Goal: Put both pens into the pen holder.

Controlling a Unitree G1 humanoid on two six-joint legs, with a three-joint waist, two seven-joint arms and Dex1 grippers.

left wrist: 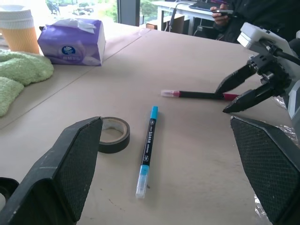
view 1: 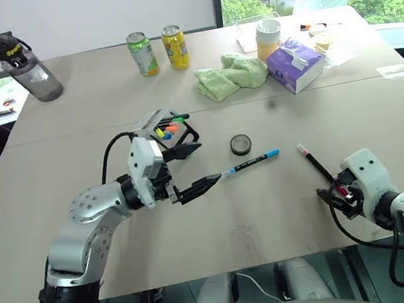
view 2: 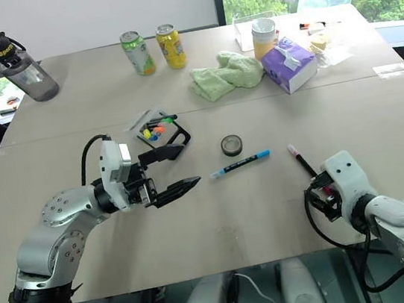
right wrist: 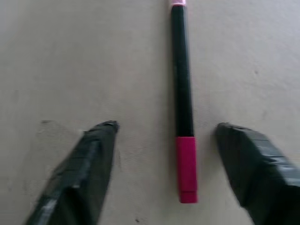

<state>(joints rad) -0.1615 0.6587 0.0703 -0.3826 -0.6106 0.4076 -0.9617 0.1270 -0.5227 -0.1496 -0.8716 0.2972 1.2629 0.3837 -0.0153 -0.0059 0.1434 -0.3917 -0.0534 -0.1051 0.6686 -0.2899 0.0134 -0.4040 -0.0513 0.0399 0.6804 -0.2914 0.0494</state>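
Note:
The light blue pen (view 1: pixel 250 163) lies on the table, its white tip just off the lower finger of my left gripper (view 1: pixel 209 162). That gripper is open, level and aimed along the pen (left wrist: pixel 147 150). Behind it stands the black square pen holder (view 1: pixel 173 131) with short coloured markers at it. The black pen (view 1: pixel 316 162) with pink-red ends lies further right. My right gripper (right wrist: pixel 168 126) is open low over the table, its fingers (right wrist: pixel 89 159) straddling the pen's red end (right wrist: pixel 186 168) with a gap on each side.
A small roll of black tape (view 1: pixel 241 144) sits between the holder and the blue pen. Far across the table are a bottle (view 1: pixel 24 67), two cans (view 1: pixel 144 52), a green cloth (view 1: pixel 230 76), a purple tissue box (view 1: pixel 294 65) and a cup (view 1: pixel 269 36). A person's hands (left wrist: pixel 225 11) hold a phone beyond.

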